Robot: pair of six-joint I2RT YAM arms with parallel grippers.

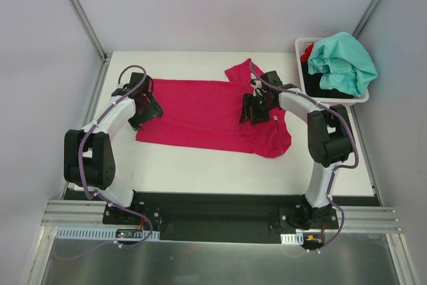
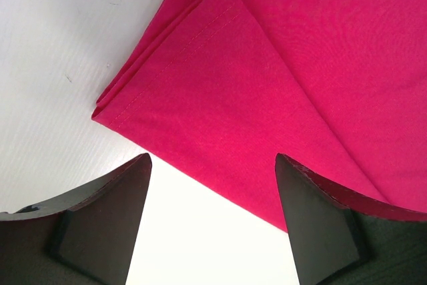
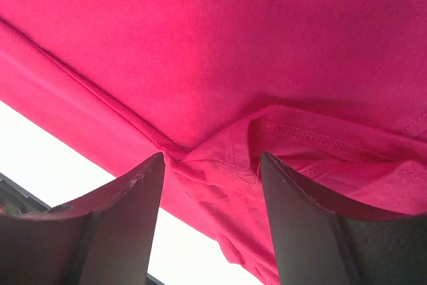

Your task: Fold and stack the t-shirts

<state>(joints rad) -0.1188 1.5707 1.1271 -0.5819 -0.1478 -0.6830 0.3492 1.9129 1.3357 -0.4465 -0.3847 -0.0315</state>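
A large magenta-pink t-shirt (image 1: 200, 108) lies spread across the white table (image 1: 200, 165). My left gripper (image 1: 148, 108) is open at the shirt's left hem end, low over it. In the left wrist view the hem corner (image 2: 120, 108) lies just ahead of the open gripper (image 2: 213, 165), with bare table between the fingers. My right gripper (image 1: 257, 108) is open above the shirt's sleeve and shoulder area. In the right wrist view it (image 3: 212, 161) straddles a bunched sleeve seam (image 3: 227, 165). A teal-mint shirt (image 1: 343, 61) tops the basket, over black (image 1: 327, 85) and red (image 1: 307, 51) ones.
The white plastic basket (image 1: 300, 71) stands at the table's back right corner. Grey enclosure walls and metal posts surround the table. A dark strip with the arm bases (image 1: 213, 215) runs along the near edge.
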